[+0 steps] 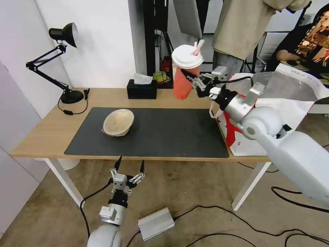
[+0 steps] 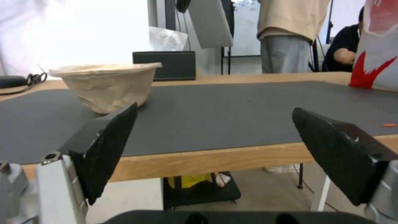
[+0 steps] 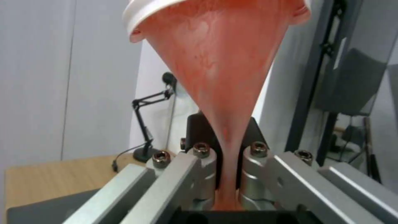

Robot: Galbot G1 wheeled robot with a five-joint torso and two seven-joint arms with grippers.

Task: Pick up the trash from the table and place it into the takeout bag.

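We see our right gripper (image 1: 192,80) clenched on the red drink cup (image 1: 183,77), lifted above the table (image 1: 41,133), near the takeout bag (image 1: 291,103). Our left gripper (image 1: 129,166) hangs spread below the table's front edge.

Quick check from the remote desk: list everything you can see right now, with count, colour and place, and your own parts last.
red drink cup: one, red with white lid and straw, held in the air above the table's far edge
beige bowl: one, on the dark grey mat, left part, tilted
takeout bag: one, white and red with silver lining, open at the table's right end
table: one, light wood top, white legs
dark grey mat: one, across the table's middle
tissue box: one, black, far edge
desk lamp: one, black, far left corner
silver box: one, on the floor
right gripper: shut on the cup
left gripper: open, below the table's near edge
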